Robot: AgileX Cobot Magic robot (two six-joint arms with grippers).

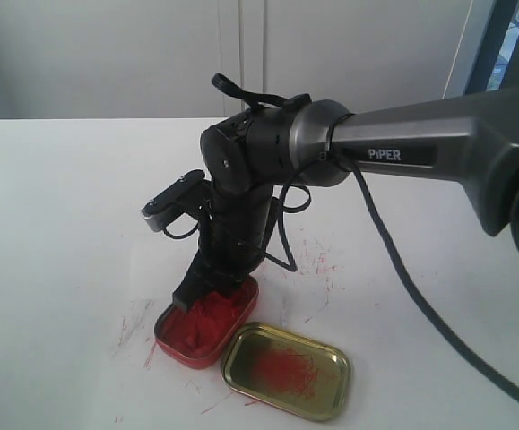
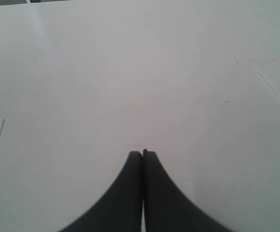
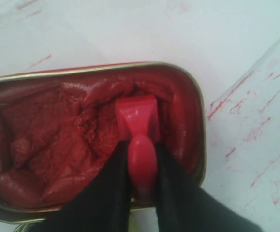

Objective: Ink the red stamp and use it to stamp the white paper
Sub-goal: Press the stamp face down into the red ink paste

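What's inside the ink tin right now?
The tin holds lumpy red ink and the red stamp, clamped by the right gripper. The stamp's underside faces the ink, unseen.

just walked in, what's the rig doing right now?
The right hand grips the red stamp by its handle and has its base down in the red ink tin, so this is the inking step. The tin's gold lid lies open beside it. The white paper alongside carries red scratches. The left hand is shut, holding nothing, over bare tabletop.
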